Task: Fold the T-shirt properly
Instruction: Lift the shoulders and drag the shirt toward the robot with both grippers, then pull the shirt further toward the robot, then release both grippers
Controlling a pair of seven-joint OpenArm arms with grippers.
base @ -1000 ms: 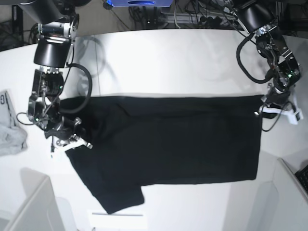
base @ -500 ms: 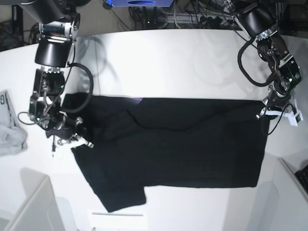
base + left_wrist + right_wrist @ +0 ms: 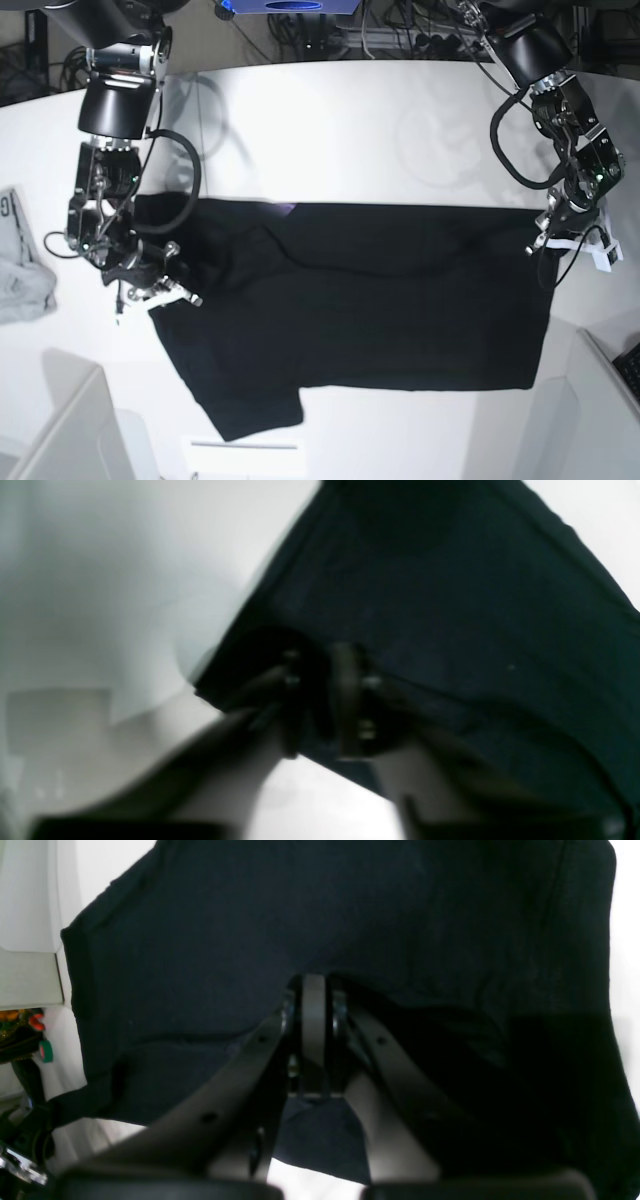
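The black T-shirt (image 3: 350,290) lies spread across the white table, plain side up, with one sleeve (image 3: 255,410) pointing to the front. A small purple patch (image 3: 288,208) shows at its far edge. My left gripper (image 3: 548,238) is opening above the shirt's right far corner; in the left wrist view the fingers (image 3: 345,700) hover over the black cloth (image 3: 450,630). My right gripper (image 3: 150,290) is shut, empty, above the shirt's left part; in the right wrist view the closed fingers (image 3: 312,1010) hover over the black cloth (image 3: 300,915).
A light grey garment (image 3: 20,280) lies at the table's left edge. White boxes stand at the front left (image 3: 60,430) and front right (image 3: 590,410). A white strip (image 3: 245,455) lies at the front. Cables and gear crowd the far side.
The shirt's right side has shifted a little toward the front. The left gripper has shifted slightly inward. The right gripper stays shut above the shirt; the left one is opening.
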